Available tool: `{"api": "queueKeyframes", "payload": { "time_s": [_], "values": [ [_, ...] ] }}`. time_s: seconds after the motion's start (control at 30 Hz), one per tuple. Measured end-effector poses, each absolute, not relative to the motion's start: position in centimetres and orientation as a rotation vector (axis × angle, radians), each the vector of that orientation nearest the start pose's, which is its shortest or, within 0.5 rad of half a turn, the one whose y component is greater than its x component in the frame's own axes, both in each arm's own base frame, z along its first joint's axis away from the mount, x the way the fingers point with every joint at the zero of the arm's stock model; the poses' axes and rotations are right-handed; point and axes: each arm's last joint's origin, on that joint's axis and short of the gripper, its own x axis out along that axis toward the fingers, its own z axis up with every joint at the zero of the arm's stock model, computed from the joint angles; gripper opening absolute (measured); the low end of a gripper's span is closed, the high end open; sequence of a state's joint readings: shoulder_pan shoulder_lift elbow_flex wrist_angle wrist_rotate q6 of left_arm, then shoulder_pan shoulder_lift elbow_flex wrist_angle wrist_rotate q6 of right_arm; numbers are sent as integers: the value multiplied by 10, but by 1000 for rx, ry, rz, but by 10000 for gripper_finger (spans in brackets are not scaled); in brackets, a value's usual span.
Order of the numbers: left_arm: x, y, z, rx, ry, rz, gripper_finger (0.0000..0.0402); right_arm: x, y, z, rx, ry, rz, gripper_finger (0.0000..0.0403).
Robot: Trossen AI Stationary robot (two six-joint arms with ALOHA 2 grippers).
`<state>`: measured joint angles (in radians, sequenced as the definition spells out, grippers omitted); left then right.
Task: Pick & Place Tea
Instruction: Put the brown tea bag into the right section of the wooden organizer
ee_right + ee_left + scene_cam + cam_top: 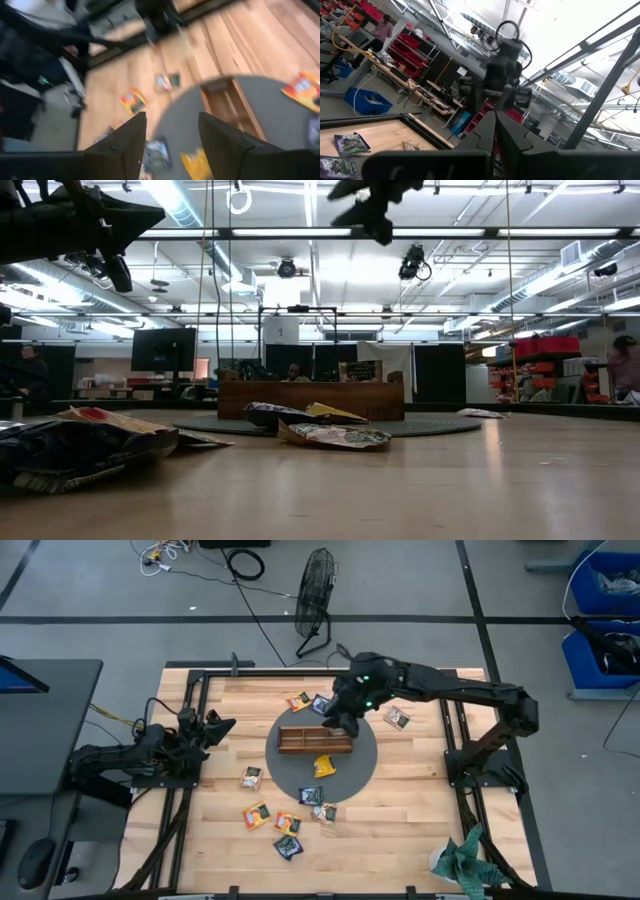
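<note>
Hovering my right tool (343,725), fingers spread and empty, over the tray (314,740); left tool (215,728) pressed together at the desk's edge. Tea sachets (287,822) lie scattered: light, flimsy, slippery; I'd pinch an edge.

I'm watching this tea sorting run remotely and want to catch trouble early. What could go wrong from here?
1. The right hand hangs open over the right end of the wooden tray; coming down, it could knock the tray.
2. Two sachets near the grey mat overlap, so a grasp may lift both.
3. The yellow sachet lies close beside the tray, leaving the fingers little room.
</note>
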<state>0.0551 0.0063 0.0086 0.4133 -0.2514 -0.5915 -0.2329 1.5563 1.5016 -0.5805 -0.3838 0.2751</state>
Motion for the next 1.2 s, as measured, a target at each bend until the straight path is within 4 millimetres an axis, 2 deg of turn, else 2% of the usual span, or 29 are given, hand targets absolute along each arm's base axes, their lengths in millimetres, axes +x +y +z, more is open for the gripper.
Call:
{"api": "queueKeyframes", "payload": {
  "time_s": [0.1,0.23,0.47,0.93,1.1,1.2],
  "values": [
    [88,12,204,-619,-493,171,18,326,-61,363,470,485,77,187],
    [88,12,204,-619,-493,171,18,305,-54,363,545,287,29,187],
    [88,12,204,-619,-493,171,18,257,-49,336,706,129,-124,188],
    [88,12,204,-620,-494,171,18,171,-41,259,1022,-74,-424,188],
    [88,12,204,-620,-494,171,18,151,-39,232,1167,-24,-586,188],
    [88,12,204,-620,-493,171,18,144,-38,220,1202,68,-684,188]
  ]
}}
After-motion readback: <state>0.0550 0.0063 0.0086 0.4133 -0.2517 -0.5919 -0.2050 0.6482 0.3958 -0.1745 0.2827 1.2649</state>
